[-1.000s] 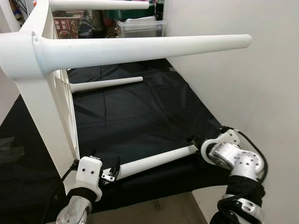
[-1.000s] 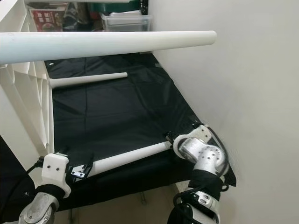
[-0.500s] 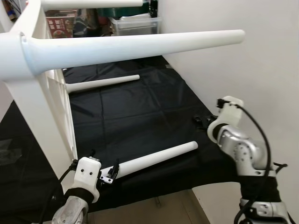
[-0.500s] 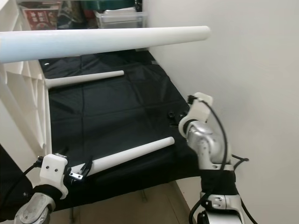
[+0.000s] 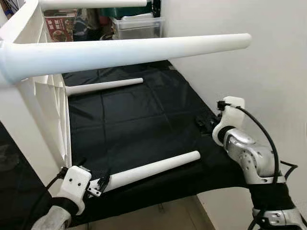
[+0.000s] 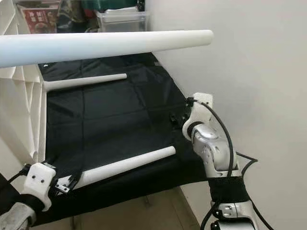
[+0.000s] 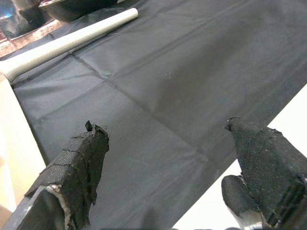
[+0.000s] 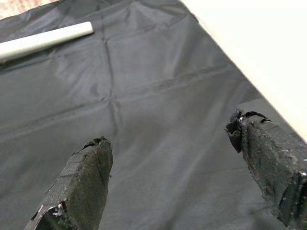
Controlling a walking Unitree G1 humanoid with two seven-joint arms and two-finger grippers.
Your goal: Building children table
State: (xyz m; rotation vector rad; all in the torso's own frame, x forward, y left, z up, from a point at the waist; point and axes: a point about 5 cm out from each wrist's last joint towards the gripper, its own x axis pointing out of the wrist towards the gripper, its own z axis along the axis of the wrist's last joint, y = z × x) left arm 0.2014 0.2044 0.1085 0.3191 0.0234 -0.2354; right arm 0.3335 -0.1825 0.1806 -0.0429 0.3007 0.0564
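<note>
Left gripper [image 7: 165, 143] is down low at the near edge of the black fabric sheet [image 5: 129, 120], fingers spread wide with nothing between them, right at the thick end of the white tapered table leg [image 5: 151, 170] attached at the table's lower near corner. Right gripper [image 8: 168, 158] hovers above the sheet's wall-side edge, fingers spread too, holding nothing, a bit past the leg's narrow tip. The white plastic children's table [image 5: 41, 100] stands on its side on the left, its attached legs [image 5: 129, 50] poking out sideways towards the white wall [image 5: 249, 72].
</note>
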